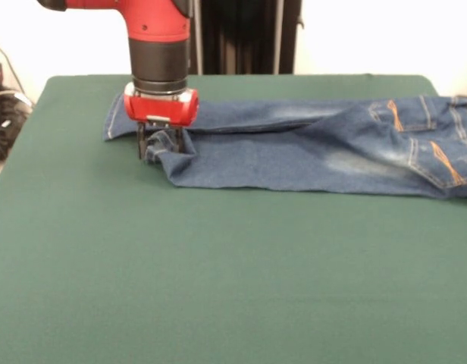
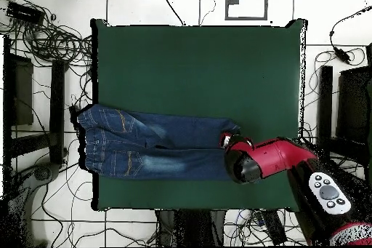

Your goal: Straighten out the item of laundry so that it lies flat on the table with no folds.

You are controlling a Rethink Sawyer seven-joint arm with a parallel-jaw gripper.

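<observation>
The blue denim jeans (image 1: 317, 152) lie stretched across the far part of the dark green table (image 1: 218, 273). The waist and back pockets with orange stitching are at the right, the leg ends at the left. The near leg's end is folded and bunched. My gripper (image 1: 159, 145) stands straight down on that bunched leg end, its fingers open around the cloth. In the overhead view the jeans (image 2: 152, 147) lie across the table (image 2: 196, 63), with the waistband over its left edge. The red wrist (image 2: 243, 159) covers the leg ends and hides the fingers.
The red and black arm (image 2: 290, 161) comes in from the lower right of the overhead view. Cables (image 2: 51, 41) and dark stands (image 2: 29, 92) lie on the floor round the table. The black pedestal (image 1: 249, 34) stands behind the far edge.
</observation>
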